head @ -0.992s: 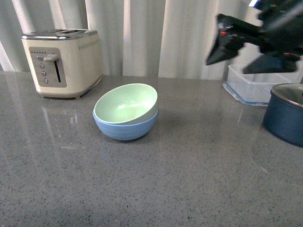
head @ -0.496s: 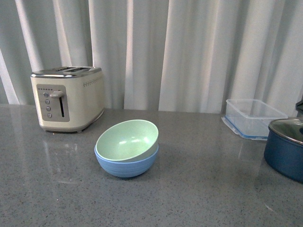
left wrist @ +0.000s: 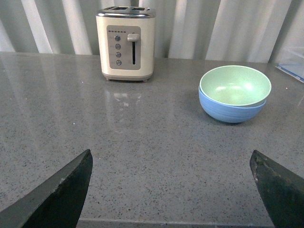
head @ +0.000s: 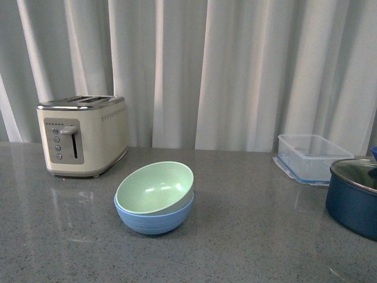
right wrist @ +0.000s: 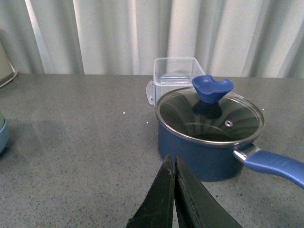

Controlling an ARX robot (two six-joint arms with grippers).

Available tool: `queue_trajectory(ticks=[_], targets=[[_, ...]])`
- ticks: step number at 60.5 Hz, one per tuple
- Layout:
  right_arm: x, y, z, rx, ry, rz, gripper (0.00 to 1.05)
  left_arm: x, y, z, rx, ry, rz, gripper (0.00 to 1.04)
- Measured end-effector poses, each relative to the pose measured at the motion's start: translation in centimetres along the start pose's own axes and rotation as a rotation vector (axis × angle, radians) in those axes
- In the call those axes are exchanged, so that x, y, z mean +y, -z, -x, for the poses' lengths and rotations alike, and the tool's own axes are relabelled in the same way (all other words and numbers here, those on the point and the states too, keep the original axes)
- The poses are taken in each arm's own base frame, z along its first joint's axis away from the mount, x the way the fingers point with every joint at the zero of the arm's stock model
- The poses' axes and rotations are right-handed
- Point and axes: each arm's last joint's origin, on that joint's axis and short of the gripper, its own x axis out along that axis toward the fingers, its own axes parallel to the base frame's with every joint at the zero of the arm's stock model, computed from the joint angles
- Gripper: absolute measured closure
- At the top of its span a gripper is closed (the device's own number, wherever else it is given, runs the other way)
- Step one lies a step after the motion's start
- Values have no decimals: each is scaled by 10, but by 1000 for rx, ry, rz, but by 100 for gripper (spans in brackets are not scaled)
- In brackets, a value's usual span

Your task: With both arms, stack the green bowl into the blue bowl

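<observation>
Now you are looking at the pale mint-green matte bowl (head: 155, 187) sitting tilted inside the light sky-blue ridged bowl (head: 154, 217) on the grey speckled counter (head: 247, 236), near the cream metal toaster (head: 80, 134). Your left gripper (left wrist: 173, 190) is hanging wide apart, well short of the bowls. Your right gripper (right wrist: 174, 199) is pressing its fingers together, empty, just before the dark navy glass-lidded pot (right wrist: 209, 137).

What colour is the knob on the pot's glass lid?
Blue, matching the handle; the knob shows best in the right wrist view.
</observation>
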Motion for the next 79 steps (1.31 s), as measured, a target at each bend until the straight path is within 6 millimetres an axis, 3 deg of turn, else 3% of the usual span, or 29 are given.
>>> queue_trajectory(ticks=[21,46,79], targets=[[0,17,34,4,-1,0,104,0,0,0,0,0,0,7],[0,34,58,5,-2,0,104,0,0,0,0,0,0,7],[0,29,80,-15,-2,0,104,0,0,0,0,0,0,7]])
